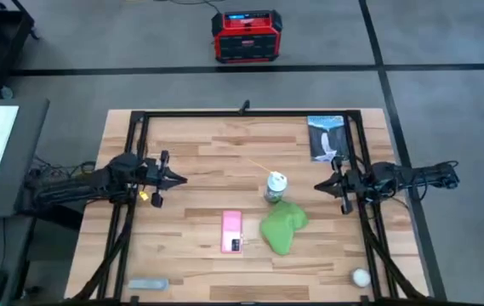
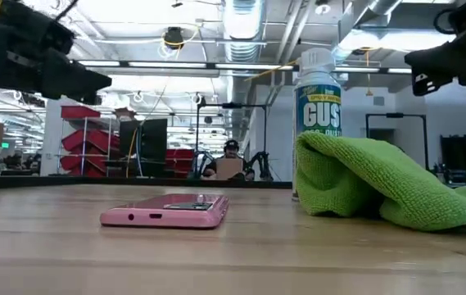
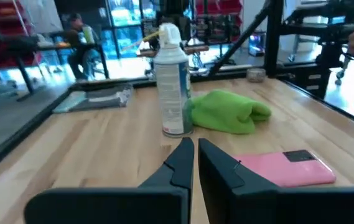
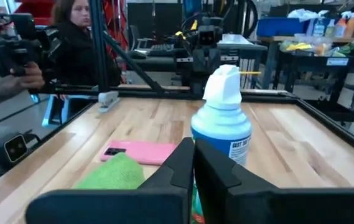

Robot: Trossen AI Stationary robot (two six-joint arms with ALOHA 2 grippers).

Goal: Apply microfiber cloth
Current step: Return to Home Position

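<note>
When looking from above, can find the microfiber cloth [image 1: 282, 224] crumpled a little right of the middle of the worktop [image 1: 190, 144], just beside the aerosol spray can [image 1: 276, 187] and seemingly touching it, with the pink phone [image 1: 231, 231] flat nearby on its left. Can see the left pincer [image 1: 176, 178] over the left edge and the right pincer [image 1: 320, 184] over the right edge, both narrowed almost shut, holding nothing. Should mind the can: probably tips if the cloth is dragged away or an arm swings low past it.
</note>
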